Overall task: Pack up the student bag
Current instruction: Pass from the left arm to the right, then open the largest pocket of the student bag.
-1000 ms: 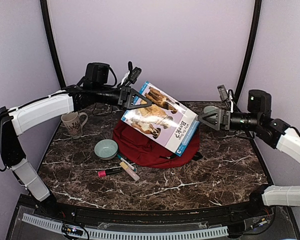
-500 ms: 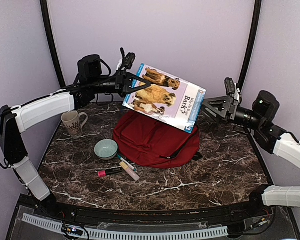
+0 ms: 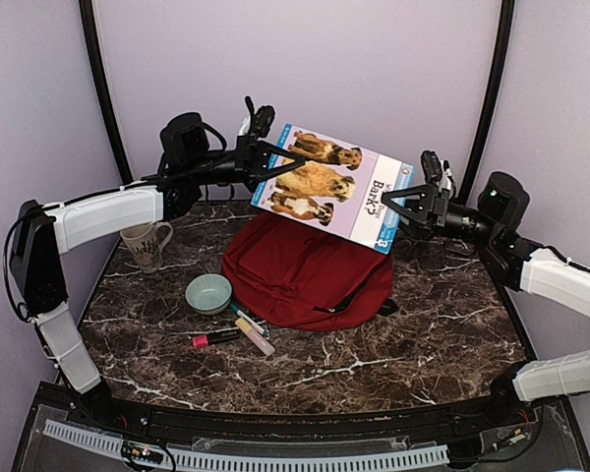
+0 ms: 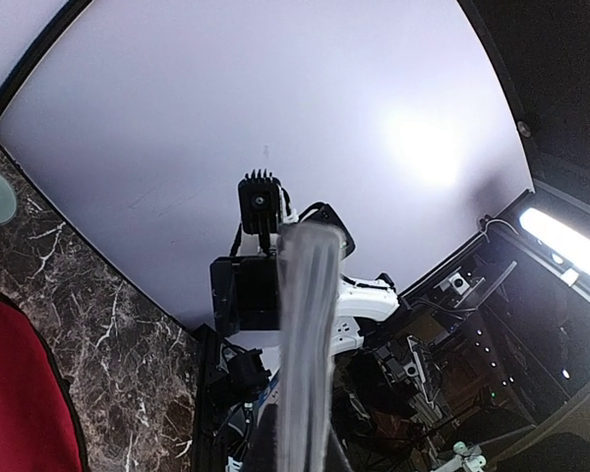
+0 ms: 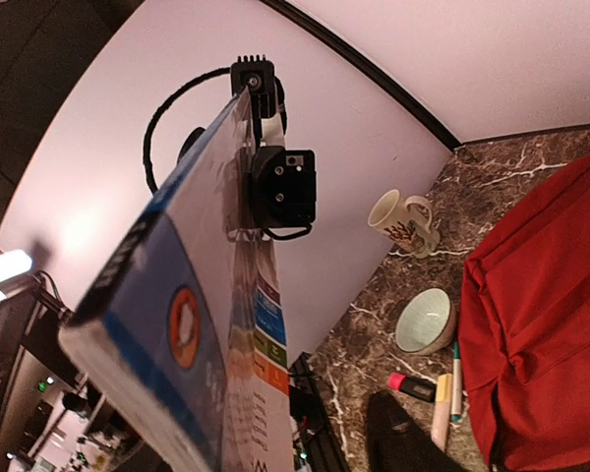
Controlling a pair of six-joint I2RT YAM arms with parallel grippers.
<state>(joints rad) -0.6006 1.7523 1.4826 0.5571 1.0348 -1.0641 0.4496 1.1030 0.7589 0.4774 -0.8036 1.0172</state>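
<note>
The student bag (image 3: 305, 275) is a dark-red backpack lying flat on the marble table; it also shows in the right wrist view (image 5: 541, 305) and the left wrist view (image 4: 20, 393). A thin book (image 3: 334, 187) with dogs on its cover hangs in the air above the bag, tilted down to the right. My left gripper (image 3: 265, 167) is shut on its left edge. My right gripper (image 3: 401, 209) is closing on its right edge. The book runs edge-on through the left wrist view (image 4: 305, 344) and the right wrist view (image 5: 177, 324).
A patterned mug (image 3: 146, 244) stands at the table's left. A pale teal bowl (image 3: 208, 292) sits left of the bag. A pink-capped marker (image 3: 216, 337), a cream highlighter (image 3: 256, 336) and a teal pen (image 3: 246, 317) lie in front of the bowl.
My left arm has lifted the book higher and toward the back wall. Its right end has risen, so it hangs flatter above the bag.
</note>
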